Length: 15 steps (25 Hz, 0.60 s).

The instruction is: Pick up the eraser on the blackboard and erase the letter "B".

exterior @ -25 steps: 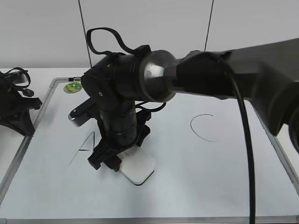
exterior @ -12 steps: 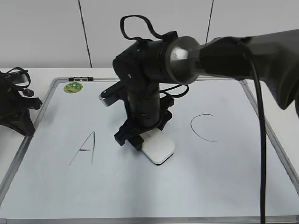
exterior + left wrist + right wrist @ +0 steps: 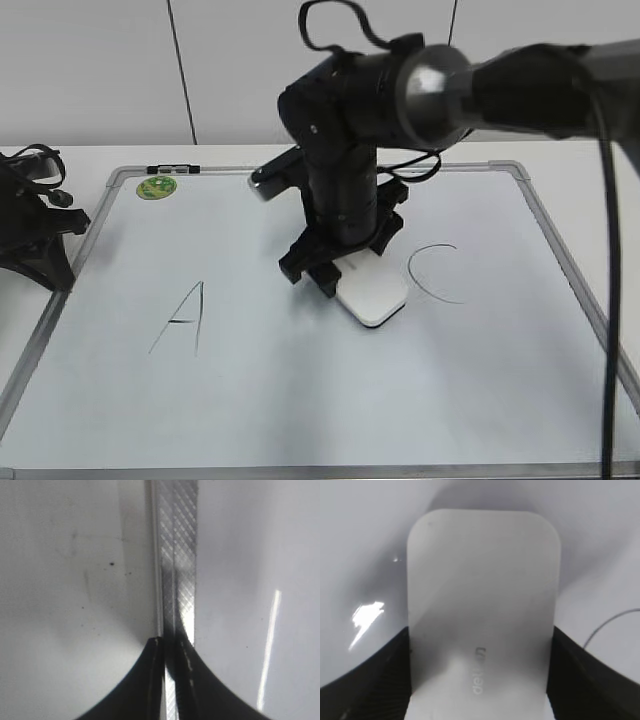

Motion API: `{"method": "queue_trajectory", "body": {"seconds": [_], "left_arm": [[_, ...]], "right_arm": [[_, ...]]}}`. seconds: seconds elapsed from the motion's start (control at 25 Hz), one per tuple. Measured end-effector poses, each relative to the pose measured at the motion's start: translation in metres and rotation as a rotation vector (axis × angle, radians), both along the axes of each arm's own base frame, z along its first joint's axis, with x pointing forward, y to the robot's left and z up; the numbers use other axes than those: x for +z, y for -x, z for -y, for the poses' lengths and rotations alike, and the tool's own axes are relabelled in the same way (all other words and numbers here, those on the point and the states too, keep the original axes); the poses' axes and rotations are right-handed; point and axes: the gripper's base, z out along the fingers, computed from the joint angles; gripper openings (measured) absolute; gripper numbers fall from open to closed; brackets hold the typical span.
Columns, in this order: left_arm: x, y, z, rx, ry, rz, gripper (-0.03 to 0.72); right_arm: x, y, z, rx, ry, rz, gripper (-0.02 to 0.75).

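The white eraser (image 3: 372, 294) lies flat on the blackboard (image 3: 300, 400), just left of the letter "C" (image 3: 432, 272). My right gripper (image 3: 345, 275) is shut on the eraser and presses it onto the board. In the right wrist view the eraser (image 3: 482, 605) fills the space between my black fingers (image 3: 375, 680), with the right gripper (image 3: 480, 680) around its near end. No letter "B" shows; the arm hides part of the board between the "A" (image 3: 183, 318) and the "C". My left gripper (image 3: 170, 645) is shut and empty over the board's silver frame (image 3: 177, 555).
A round green disc (image 3: 156, 186) sits at the board's far left corner, a black marker (image 3: 172, 169) on the frame beside it. The left arm (image 3: 30, 230) rests off the board's left edge. A stroke of the "C" (image 3: 610, 622) shows right of the eraser.
My right gripper has slid the eraser to the right and a little farther back across the board, from beside the "A" to beside the "C". The left arm has not moved.
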Motion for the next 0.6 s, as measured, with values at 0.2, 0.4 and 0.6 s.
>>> {"method": "queue_trajectory", "body": {"seconds": [0.2, 0.4, 0.6], "left_arm": [[0.000, 0.000, 0.000, 0.000, 0.000, 0.000, 0.031], [0.000, 0.000, 0.000, 0.000, 0.000, 0.002, 0.031], [0.000, 0.000, 0.000, 0.000, 0.000, 0.002, 0.031]], "right_arm": [[0.044, 0.000, 0.021, -0.049, -0.053, 0.025, 0.538], [0.057, -0.016, 0.062, -0.155, -0.077, 0.022, 0.538], [0.048, -0.031, 0.119, -0.291, -0.070, 0.000, 0.538]]}}
